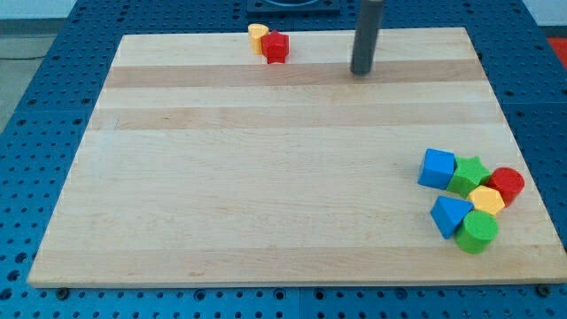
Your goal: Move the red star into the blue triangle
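Note:
The red star (276, 46) lies at the view's top edge of the wooden board, touching a yellow block (258, 35) on its upper left. The blue triangle (449, 214) lies at the view's lower right, in a cluster of blocks. My tip (361, 73) is a dark rod standing near the top of the board, to the right of the red star and apart from it, far above and left of the blue triangle.
Around the blue triangle are a blue cube (437, 168), a green star (469, 175), a red cylinder (507, 185), a yellow block (486, 200) and a green cylinder (478, 232). The board (248, 177) rests on a blue perforated table.

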Controlling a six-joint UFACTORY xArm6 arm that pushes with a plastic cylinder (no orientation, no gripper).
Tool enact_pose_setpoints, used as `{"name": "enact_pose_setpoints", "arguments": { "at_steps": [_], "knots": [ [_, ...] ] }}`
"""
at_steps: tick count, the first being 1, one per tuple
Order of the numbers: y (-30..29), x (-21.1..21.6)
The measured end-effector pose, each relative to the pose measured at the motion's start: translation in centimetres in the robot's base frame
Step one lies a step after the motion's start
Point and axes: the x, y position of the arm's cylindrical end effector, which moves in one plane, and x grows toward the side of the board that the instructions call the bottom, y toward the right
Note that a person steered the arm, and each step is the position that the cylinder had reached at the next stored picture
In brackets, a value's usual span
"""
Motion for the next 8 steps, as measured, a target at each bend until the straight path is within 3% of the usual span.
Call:
{"name": "enact_pose_setpoints", "arguments": {
  "at_steps": [1, 3, 4, 8],
  "knots": [
    [-3.4, -6.2],
    [-12.1, -6.4],
    [-15.4, -4.6],
    [-15.8, 6.5]
  ]
}}
